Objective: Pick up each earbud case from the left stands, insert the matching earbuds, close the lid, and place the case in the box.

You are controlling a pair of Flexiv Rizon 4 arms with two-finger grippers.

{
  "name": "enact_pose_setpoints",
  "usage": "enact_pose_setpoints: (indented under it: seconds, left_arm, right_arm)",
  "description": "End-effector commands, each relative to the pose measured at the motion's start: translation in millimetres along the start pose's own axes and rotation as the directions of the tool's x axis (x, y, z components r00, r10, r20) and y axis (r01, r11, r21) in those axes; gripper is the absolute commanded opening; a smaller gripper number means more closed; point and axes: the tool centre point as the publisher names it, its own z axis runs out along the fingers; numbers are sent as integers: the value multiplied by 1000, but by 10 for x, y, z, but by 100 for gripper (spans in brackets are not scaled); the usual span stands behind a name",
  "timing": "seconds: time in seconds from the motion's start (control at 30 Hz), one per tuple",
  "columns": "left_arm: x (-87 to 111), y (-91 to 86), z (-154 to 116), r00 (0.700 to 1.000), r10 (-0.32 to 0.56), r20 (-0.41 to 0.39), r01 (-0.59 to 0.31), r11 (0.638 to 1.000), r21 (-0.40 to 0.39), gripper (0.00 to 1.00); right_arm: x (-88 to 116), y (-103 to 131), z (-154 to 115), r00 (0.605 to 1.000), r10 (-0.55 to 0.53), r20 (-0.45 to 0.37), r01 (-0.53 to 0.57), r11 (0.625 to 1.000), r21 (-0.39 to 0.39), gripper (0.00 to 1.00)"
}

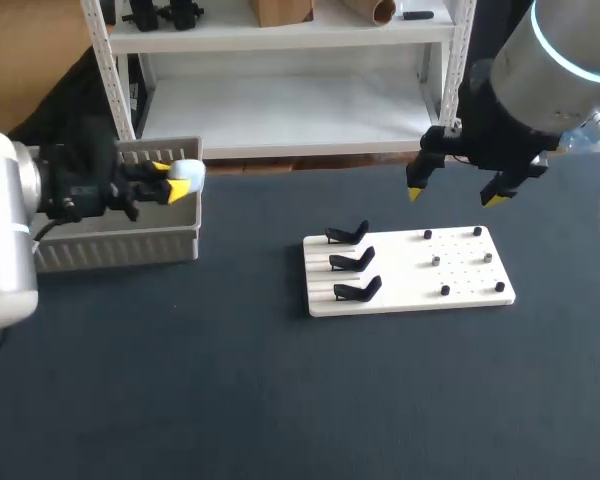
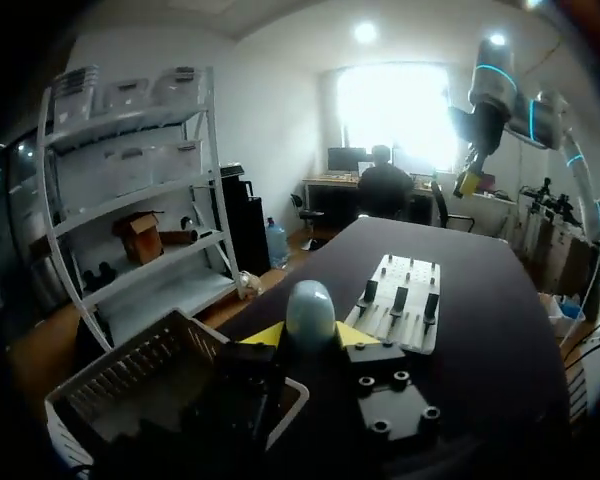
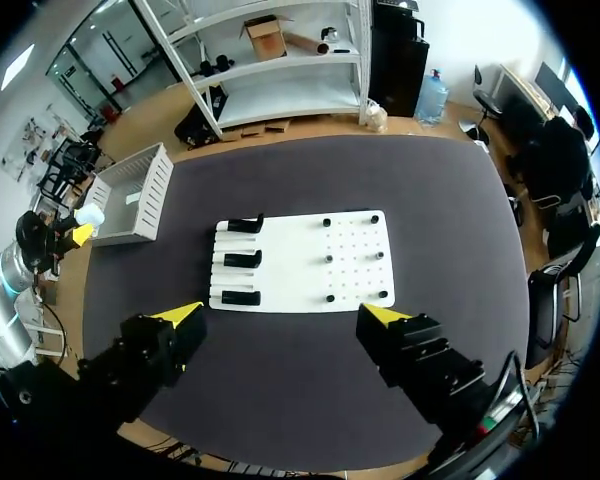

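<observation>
1. Dark grey tabletop (image 1: 230, 400): carries the box and the board with its pieces.
2. Grey slatted plastic box (image 1: 120, 245): stands at the left side, well apart from item 5.
3. Left gripper (image 1: 170, 180): level above the box's wall on the board side. Fingers clamped on item 4 from two sides, as the left wrist view (image 2: 310, 335) shows.
4. Pale blue, rounded earbud case (image 1: 187, 178): held between the left fingers, over the box's rim (image 2: 130, 380). Its lid looks closed, though the seam is hard to make out.
5. White rectangular board (image 1: 408, 272): lies flat near the tabletop's middle.
6. Three black stands (image 1: 352, 261): in a column on the board's left part.
7. Small dark and grey pieces (image 1: 435, 260): scattered on the board's right part, too small to identify.
8. Right gripper (image 1: 452, 196): hangs above the board's far edge, fingers wide apart and holding nothing. The right wrist view (image 3: 280, 315) looks down on the board (image 3: 300, 262).
</observation>
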Motion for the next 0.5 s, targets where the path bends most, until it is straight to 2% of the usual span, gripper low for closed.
enact_pose_setpoints:
  seconds: [0.03,0.2,0.5]
  left_arm:
    - [144,229,73,999,-28,36,31,997,-70,0]
    - [248,566,88,999,-50,15,51,993,-110,0]
    - [367,1054,120,997,-74,-18,71,984,-164,0]
  right_arm:
    - [16,-1,1,1000,1,6,-1,1000,2,100]
    - [16,-1,1,1000,1,6,-1,1000,2,100]
    - [16,-1,1,1000,1,6,-1,1000,2,100]
